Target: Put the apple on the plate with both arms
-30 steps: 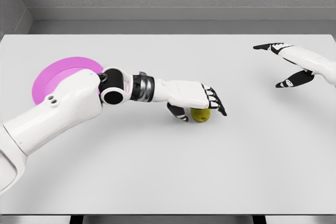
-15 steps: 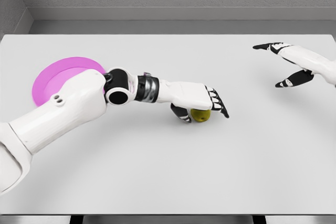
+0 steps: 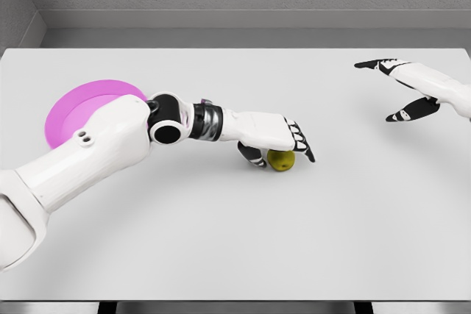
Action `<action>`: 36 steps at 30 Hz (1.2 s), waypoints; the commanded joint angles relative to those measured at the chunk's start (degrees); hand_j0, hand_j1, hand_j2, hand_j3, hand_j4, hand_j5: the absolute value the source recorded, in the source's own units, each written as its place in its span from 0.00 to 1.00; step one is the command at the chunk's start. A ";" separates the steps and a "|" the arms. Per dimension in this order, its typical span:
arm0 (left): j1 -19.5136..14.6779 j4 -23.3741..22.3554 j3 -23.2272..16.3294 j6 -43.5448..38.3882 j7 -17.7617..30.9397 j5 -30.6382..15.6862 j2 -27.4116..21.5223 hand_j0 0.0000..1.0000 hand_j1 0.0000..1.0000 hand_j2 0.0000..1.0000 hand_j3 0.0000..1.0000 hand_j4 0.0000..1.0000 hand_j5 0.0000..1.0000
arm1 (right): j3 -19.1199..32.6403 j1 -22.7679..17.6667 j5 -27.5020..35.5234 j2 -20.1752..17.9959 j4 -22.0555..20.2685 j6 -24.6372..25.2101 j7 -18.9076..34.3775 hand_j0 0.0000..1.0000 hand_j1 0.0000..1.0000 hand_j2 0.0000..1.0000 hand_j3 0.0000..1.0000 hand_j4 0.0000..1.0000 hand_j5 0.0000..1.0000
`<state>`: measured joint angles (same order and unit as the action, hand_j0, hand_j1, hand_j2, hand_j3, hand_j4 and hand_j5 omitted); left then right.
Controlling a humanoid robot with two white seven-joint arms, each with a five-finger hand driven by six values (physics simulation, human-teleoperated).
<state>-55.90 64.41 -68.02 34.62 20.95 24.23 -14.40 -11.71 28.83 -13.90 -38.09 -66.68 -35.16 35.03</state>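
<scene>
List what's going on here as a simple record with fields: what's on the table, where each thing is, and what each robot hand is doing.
surface: white table
apple: yellow-green apple, on the table near the middle
plate: pink plate, far left, partly hidden by the left arm, nothing seen on it
left robot hand: left robot hand over the apple, thumb beside it, fingers draped across the top; firm grasp cannot be told
right robot hand: right robot hand at the right edge, fingers spread, holding nothing
apple on plate: not yet
</scene>
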 commanded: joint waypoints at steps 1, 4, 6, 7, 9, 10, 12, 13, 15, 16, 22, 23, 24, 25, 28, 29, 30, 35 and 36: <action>0.00 -0.34 0.08 -0.08 -0.03 -0.14 0.16 0.83 0.83 0.83 0.83 0.83 0.83 | 0.02 0.00 0.46 -0.06 -0.03 0.16 -0.03 1.00 1.00 1.00 1.00 1.00 1.00; 0.00 -0.34 0.08 -0.08 -0.03 -0.14 0.16 0.81 0.81 0.81 0.81 0.81 0.81 | 0.02 0.09 0.46 -0.06 -0.03 0.16 -0.03 1.00 1.00 1.00 1.00 1.00 1.00; 0.00 -0.34 0.08 -0.08 -0.03 0.47 0.16 0.80 0.80 0.80 0.80 0.80 0.80 | 0.02 0.09 0.46 -0.06 -0.03 0.16 -0.03 1.00 1.00 1.00 1.00 1.00 1.00; 0.00 -0.42 0.08 -0.08 -0.03 0.65 0.16 0.80 0.80 0.80 0.80 0.80 0.80 | 0.02 0.09 0.46 -0.06 -0.03 0.16 -0.03 1.00 1.00 1.00 1.00 1.00 1.00; 0.00 -0.60 0.08 0.00 -0.03 0.65 0.25 0.79 0.79 0.79 0.79 0.79 0.79 | 0.02 0.00 0.46 -0.06 -0.03 0.16 -0.03 1.00 1.00 1.00 1.00 1.00 1.00; 0.00 -0.60 0.08 0.00 -0.03 0.65 0.25 0.79 0.79 0.79 0.79 0.79 0.79 | 0.02 0.00 0.46 -0.06 -0.03 0.16 -0.03 1.00 1.00 1.00 1.00 1.00 1.00; 0.09 -0.60 0.08 0.00 -0.03 0.73 0.34 0.76 0.76 0.76 0.76 0.76 0.76 | 0.02 -0.09 0.45 -0.06 -0.03 0.16 -0.03 1.00 1.00 1.00 1.00 1.00 1.00; 0.09 -0.60 -0.01 0.09 -0.03 0.73 0.34 0.76 0.76 0.76 0.76 0.76 0.76 | 0.02 -0.09 0.46 -0.06 -0.03 0.16 -0.03 1.00 1.00 1.00 1.00 1.00 1.00; 0.09 -0.51 -0.89 0.18 -0.03 0.73 0.43 0.70 0.70 0.70 0.70 0.70 0.70 | 0.02 -0.09 0.46 -0.06 -0.03 0.16 -0.03 1.00 1.00 1.00 1.00 1.00 1.00; 0.00 -0.51 -0.98 0.18 -0.03 0.73 0.34 0.70 0.70 0.70 0.70 0.70 0.70 | 0.02 -0.09 0.46 -0.06 -0.03 0.16 -0.03 1.00 1.00 1.00 1.00 1.00 1.00; 0.09 -0.51 -1.07 0.38 -0.03 0.73 0.34 0.63 0.63 0.63 0.63 0.63 0.63 | 0.02 -0.09 0.46 -0.06 -0.03 0.16 -0.03 1.00 1.00 1.00 1.00 1.00 1.00; 0.09 -0.51 -1.15 0.38 -0.03 0.91 0.34 0.58 0.58 0.58 0.58 0.58 0.58 | 0.02 -0.09 0.46 -0.06 -0.03 0.16 -0.03 1.00 1.00 1.00 1.00 1.00 1.00; 0.00 -0.42 -1.15 0.38 -0.03 1.09 0.34 0.57 0.57 0.57 0.57 0.57 0.57 | 0.02 -0.09 0.37 -0.06 -0.03 0.16 -0.03 1.00 1.00 1.00 1.00 1.00 1.00; 0.09 -0.42 -1.15 0.38 -0.03 1.09 0.34 0.55 0.55 0.55 0.55 0.55 0.55 | 0.02 -0.17 0.46 -0.06 -0.03 0.16 -0.03 1.00 1.00 1.00 1.00 1.00 1.00; 0.00 -0.16 -1.15 0.38 -0.03 1.00 0.25 0.54 0.54 0.54 0.54 0.54 0.54 | 0.02 -0.18 0.46 -0.06 -0.03 0.16 -0.03 1.00 1.00 1.00 1.00 1.00 1.00; 0.00 -0.07 -1.15 0.38 -0.03 1.00 0.25 0.54 0.54 0.54 0.54 0.54 0.54 | 0.02 -0.18 0.46 -0.06 -0.03 0.16 -0.03 1.00 1.00 1.00 1.00 1.00 1.00; -0.09 -0.07 -1.15 0.38 -0.03 1.00 0.16 0.53 0.53 0.53 0.53 0.53 0.53 | 0.02 -0.18 0.46 -0.06 -0.03 0.16 -0.03 1.00 1.00 1.00 1.00 1.00 1.00; -1.40 0.10 -1.07 0.38 -0.12 0.47 -0.36 0.51 0.51 0.51 0.51 0.51 0.51 | 0.02 -0.35 0.46 -0.06 -0.03 0.16 -0.03 1.00 1.00 1.00 1.00 1.00 1.00; -1.93 0.28 -0.89 0.38 -0.12 0.12 -0.54 0.51 0.51 0.51 0.51 0.51 0.51 | 0.02 -0.35 0.46 -0.06 -0.03 0.16 -0.03 1.00 1.00 1.00 1.00 1.00 1.00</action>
<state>-58.10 64.49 -69.12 35.11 20.92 24.95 -14.74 -11.71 28.56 -13.88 -38.09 -66.68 -35.16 35.03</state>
